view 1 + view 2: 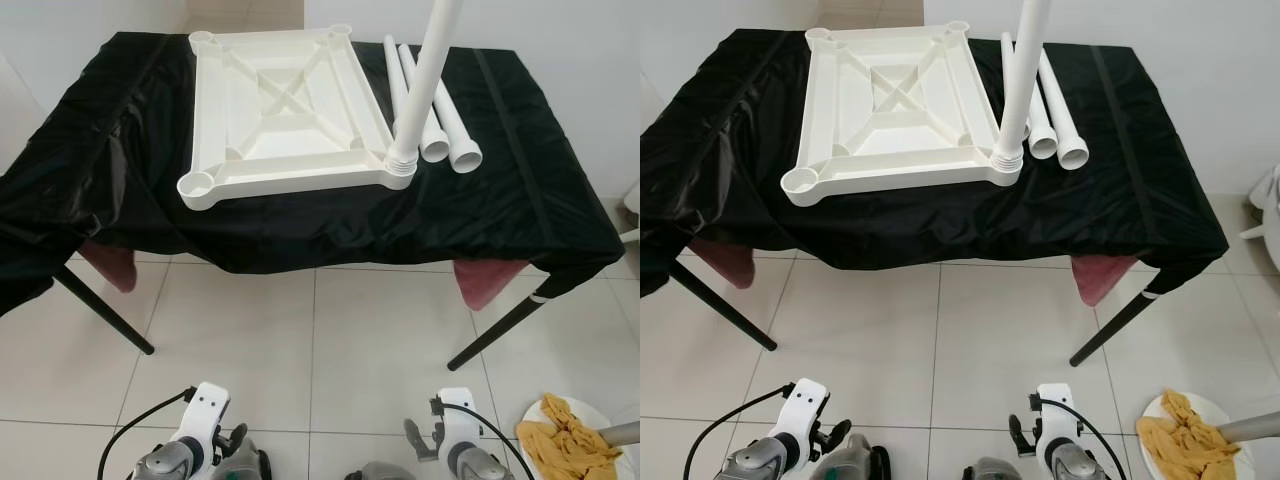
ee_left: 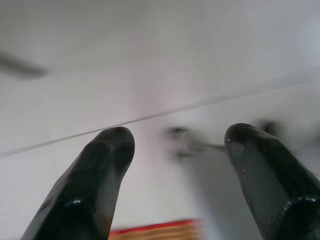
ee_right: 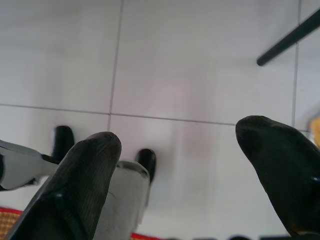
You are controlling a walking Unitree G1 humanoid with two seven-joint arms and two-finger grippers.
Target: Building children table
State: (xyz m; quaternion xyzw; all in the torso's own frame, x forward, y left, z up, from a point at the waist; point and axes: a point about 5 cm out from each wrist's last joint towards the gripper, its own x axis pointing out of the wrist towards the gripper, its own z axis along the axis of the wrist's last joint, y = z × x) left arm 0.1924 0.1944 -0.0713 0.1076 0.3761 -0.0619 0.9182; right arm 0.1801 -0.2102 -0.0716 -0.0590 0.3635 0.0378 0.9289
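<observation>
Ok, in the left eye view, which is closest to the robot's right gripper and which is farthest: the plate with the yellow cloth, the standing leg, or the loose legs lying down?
From the right gripper:
1. Plate with the yellow cloth, on the floor just to its right.
2. Standing leg, screwed into the upturned tabletop's near right corner.
3. Loose legs, lying on the black cloth, right of the standing one and reaching further back.

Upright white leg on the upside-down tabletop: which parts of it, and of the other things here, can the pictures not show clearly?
- Upright leg: its top is cut off by the upper edge in both eye views.
- Thin third loose leg: partly hidden behind the upright leg in the right eye view.
- Yellow cloth: cut by the lower right corner, left eye view.
- Floor past the left pincer: blurred.
</observation>
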